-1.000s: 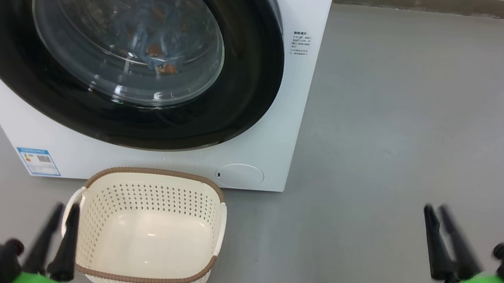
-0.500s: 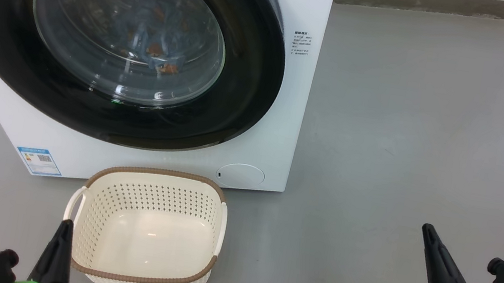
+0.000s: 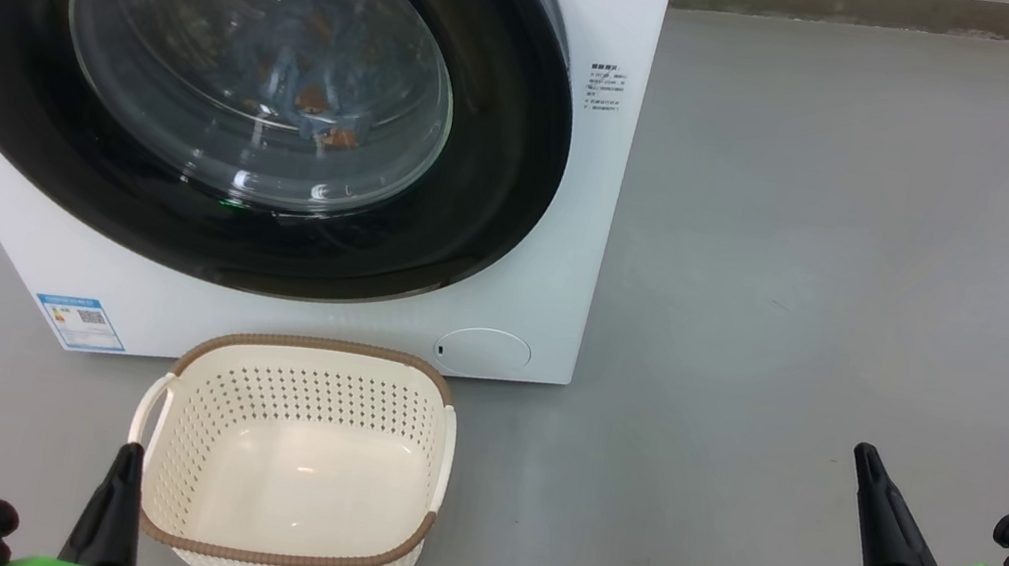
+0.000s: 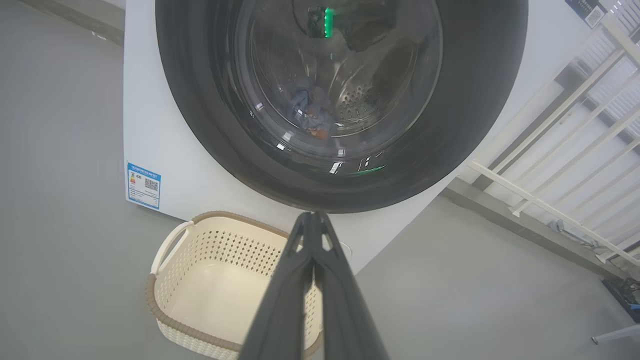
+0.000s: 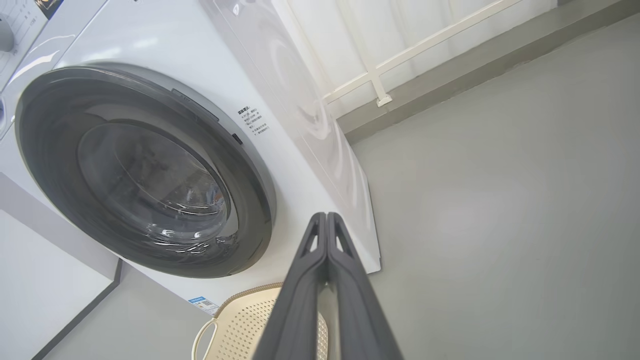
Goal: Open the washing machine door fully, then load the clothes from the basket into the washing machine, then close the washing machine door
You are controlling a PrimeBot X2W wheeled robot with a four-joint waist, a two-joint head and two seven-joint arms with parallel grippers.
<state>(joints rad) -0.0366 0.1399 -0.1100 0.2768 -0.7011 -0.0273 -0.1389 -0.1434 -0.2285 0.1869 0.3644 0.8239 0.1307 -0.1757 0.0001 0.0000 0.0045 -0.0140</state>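
1. Head view: the washing machine takes up the upper left of the frame. The washing machine door lies shut against its front, and the clothes show as blue and brown patches behind the glass. The basket stands on the grey floor just below the machine, its bare cream bottom showing. The left gripper is at the lower left, beside the basket's left handle. The right gripper is at the lower right, well apart from everything. Each is clenched into one dark spike, grasping nothing.
2. Left wrist view: this adds the holes of the steel drum behind the glass, a green light reflected at the top centre and a white railing at the right.
3. Right wrist view: this adds the machine's white side panel at the upper centre. A corner of the basket sits at the bottom edge, left of the pressed-together fingers.
4. A second ago both pairs of fingers stood parted; now they meet. Both grippers sit lower in the head view. Door, clothes and basket lie as before.
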